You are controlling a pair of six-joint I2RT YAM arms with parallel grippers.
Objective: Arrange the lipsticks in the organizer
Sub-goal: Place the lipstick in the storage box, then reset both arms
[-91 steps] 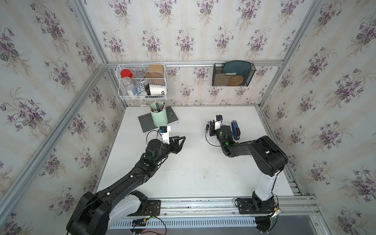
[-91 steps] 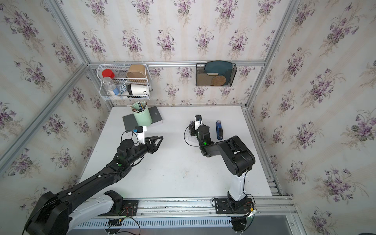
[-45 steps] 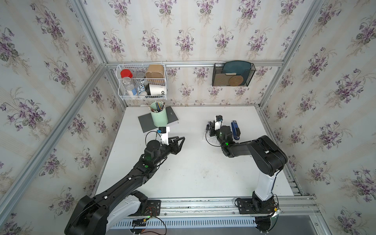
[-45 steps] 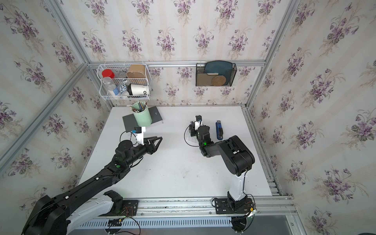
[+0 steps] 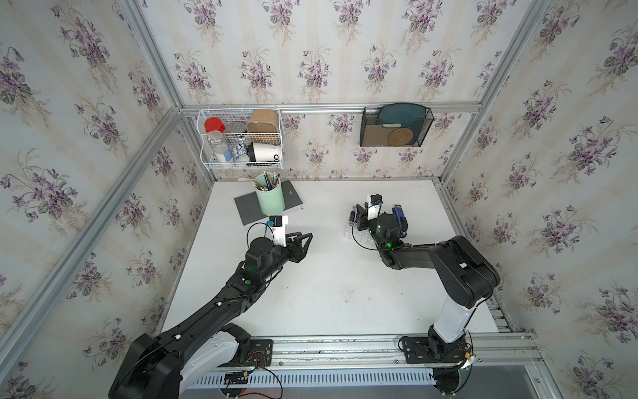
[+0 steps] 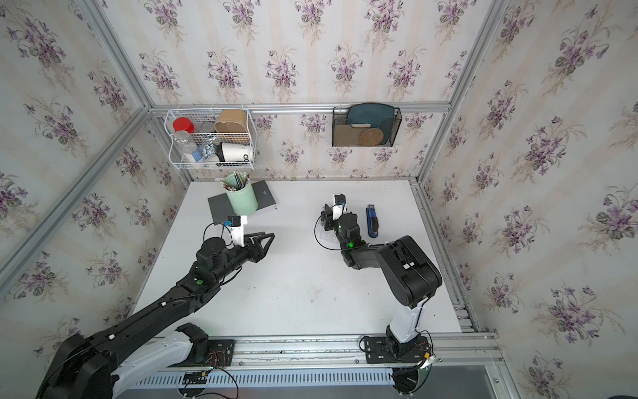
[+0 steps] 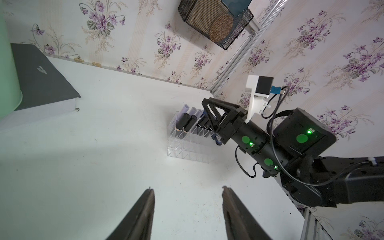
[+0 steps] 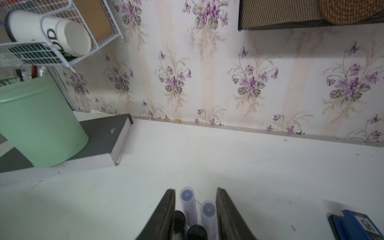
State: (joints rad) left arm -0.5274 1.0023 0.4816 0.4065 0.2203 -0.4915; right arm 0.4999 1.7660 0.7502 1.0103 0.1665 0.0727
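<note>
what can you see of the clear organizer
The organizer is a clear plastic tray of square cells, sitting flat on the white table. Its back rows hold standing lipsticks, black and lilac; the front rows look empty. The right gripper hovers over the filled cells, its jaws straddling two lilac tubes.

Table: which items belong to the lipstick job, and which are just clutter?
Job:
lipsticks, black and lilac, standing in cells
organizer, clear grid tray
right gripper, open, jaws either side of two lilac tubes

Clutter:
pen cup
grey notebook under the cup
blue stapler
wire basket on the wall
</note>
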